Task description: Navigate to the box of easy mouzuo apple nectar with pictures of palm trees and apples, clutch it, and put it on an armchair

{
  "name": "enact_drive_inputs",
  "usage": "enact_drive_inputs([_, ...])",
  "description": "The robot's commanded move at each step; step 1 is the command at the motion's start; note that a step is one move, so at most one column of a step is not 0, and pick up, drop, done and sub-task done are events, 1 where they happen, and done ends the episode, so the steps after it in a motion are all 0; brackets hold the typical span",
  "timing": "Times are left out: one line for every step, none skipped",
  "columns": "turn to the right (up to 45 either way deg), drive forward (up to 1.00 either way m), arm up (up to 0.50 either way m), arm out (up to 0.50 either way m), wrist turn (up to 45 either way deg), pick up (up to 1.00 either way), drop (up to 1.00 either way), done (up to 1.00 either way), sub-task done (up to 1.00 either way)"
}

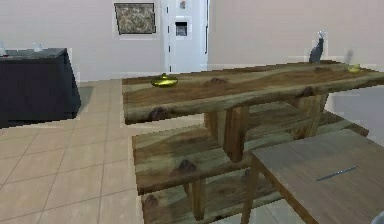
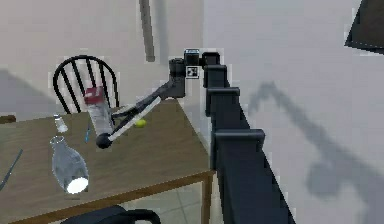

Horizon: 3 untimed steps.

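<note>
**Standing by the wooden surface (image 2: 150, 160): arm (image 2: 238, 150) out, gripper (image 2: 110, 135) near a red-topped box (image 2: 97, 110)**

From the arm side view, the dark arm rises from the bottom edge. Its gripper slants down and toward the view's left over the wooden surface. The thin fingers (image 2: 135, 115) end close to a pale upright box with a red top, which stands on the surface near its far edge. The print on the box is too small to make out. Because the box sits right at the gripper's far end on the surface, I cannot tell whether the gripper holds anything or even touches it.

A small yellow-green thing (image 2: 142, 123) lies just by the fingers. A clear bottle (image 2: 68, 165) stands upright nearer the front of the surface. A black chair (image 2: 85, 85) with a rounded spindle back stands behind the box, against the pale wall.

Looking ahead, a long plank table (image 1: 250, 85) crosses the room with a bench (image 1: 190, 150) tucked alongside it. A yellow bowl (image 1: 163, 80) rests near the table's left end and a small dark figure (image 1: 317, 48) stands near its right end. A dark cabinet (image 1: 35, 85) sits at the left, and a framed picture (image 1: 134, 18) hangs on the far wall.
</note>
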Motion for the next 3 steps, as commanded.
enact_drive_inputs([0.0, 0.00, 0.00, 0.00, -24.0, 0.00, 0.00, 0.00, 0.00])
enact_drive_inputs([0.0, 0.00, 0.00, -0.38, 0.0, 0.00, 0.00, 0.00, 0.00])
enact_drive_inputs([-45.0, 0.00, 0.00, 0.00, 0.0, 0.00, 0.00, 0.00, 0.00])
